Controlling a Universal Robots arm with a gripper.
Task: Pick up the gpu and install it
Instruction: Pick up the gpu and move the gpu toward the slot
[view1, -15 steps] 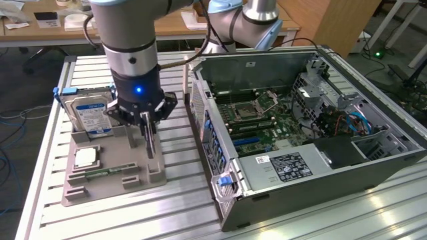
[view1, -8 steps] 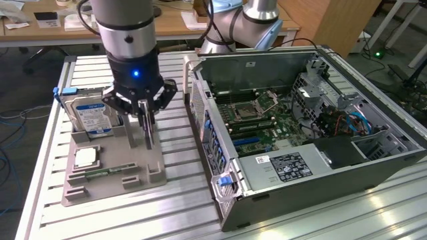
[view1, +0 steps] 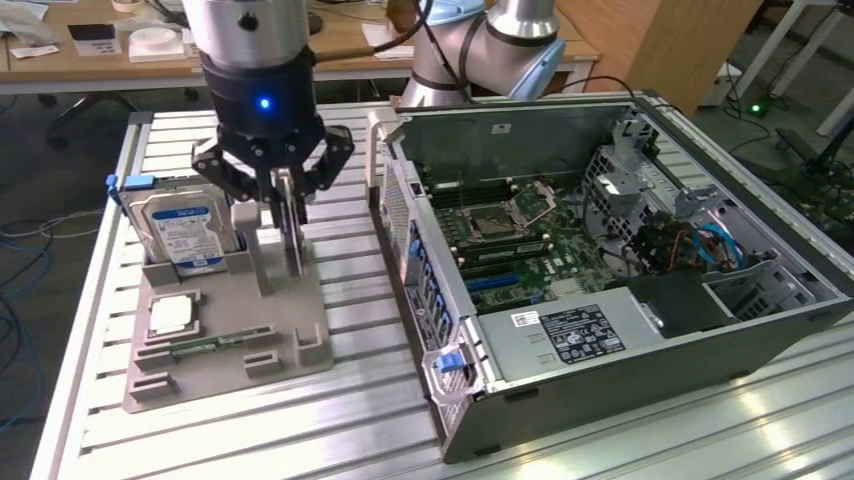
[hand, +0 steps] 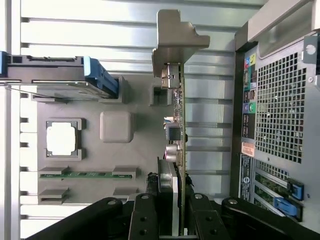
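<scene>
Wrist view: gpu (hand: 182, 117) edge-on, faces hidden, silver bracket (hand: 175, 37) at far end; gripper (hand: 177, 189) clamped on near end. Exterior view: arm vertical over grey fixture tray (view1: 254, 325), beside hard drive (view1: 184, 232); card's lower edge obscured.

A slatted aluminium table (view1: 200, 440) is set in the foreground. Behind it, a wooden desk (view1: 40, 62) and a wooden cabinet (view1: 667, 45) are seen. Blue cables (view1: 20, 245) are strewn over the dark floor (view1: 67, 170).
</scene>
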